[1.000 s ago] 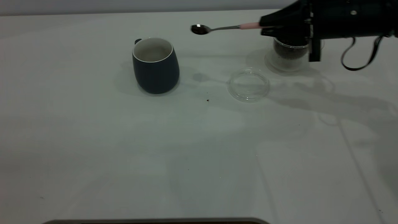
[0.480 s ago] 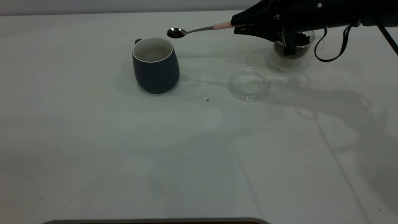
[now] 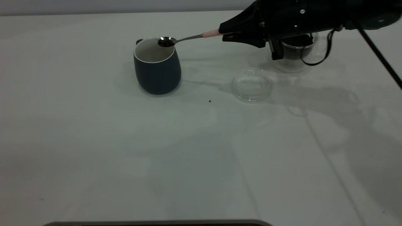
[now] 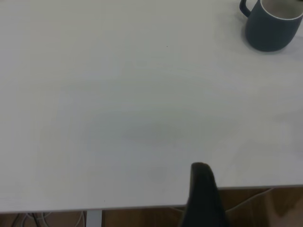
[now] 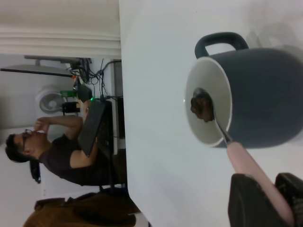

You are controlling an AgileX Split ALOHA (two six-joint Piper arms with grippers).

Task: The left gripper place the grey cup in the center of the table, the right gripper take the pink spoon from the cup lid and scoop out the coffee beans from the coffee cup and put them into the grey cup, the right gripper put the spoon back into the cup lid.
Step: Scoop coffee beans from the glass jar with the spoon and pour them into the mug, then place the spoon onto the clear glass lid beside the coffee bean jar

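Observation:
The grey cup stands upright on the table; it also shows in the left wrist view and the right wrist view. My right gripper is shut on the pink spoon's handle and holds it level. The spoon's bowl, loaded with coffee beans, hangs over the cup's mouth near its rim. The clear cup lid lies empty to the right of the cup. The coffee cup with beans stands behind my right arm, partly hidden. One left finger shows at the table's edge, far from the cup.
A few dark specks lie on the table between the cup and the lid. A person sits at a laptop beyond the table's end in the right wrist view.
My right gripper has carried the loaded spoon leftward from near the coffee cup and slightly down, so its bowl is now over the grey cup's mouth.

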